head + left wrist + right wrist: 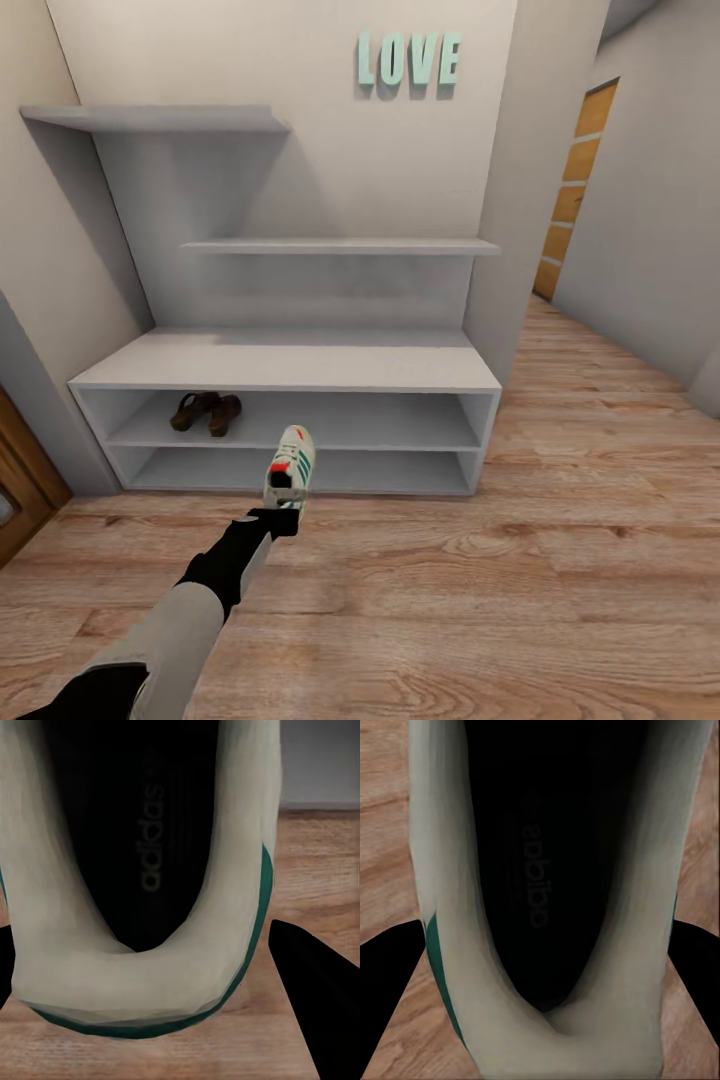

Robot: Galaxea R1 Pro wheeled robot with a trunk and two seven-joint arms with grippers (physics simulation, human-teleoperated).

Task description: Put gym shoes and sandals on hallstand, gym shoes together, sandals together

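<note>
While the left gripper (272, 518) carries one gym shoe (290, 467) by its heel in front of the hallstand (290, 372), the toe should stay pointed at the open shelf row; the sole should clear the shelf edge before the shoe is released flat; room should be kept beside it for its mate. In the left wrist view, dark fingers (315, 997) flank the heel collar, closed on the shoe (142, 975); in the right wrist view, the right gripper's fingers (390, 982) likewise clamp a second gym shoe (547, 1020) over the wood-grain corridor floor (520, 580). Both sandals (205, 412), dark brown leather, sit together on the upper shelf row. Each sneaker has a smooth off-white upper, green trim, a dark insole with printed lettering; the rack is matte pale grey, flat-edged.
</note>
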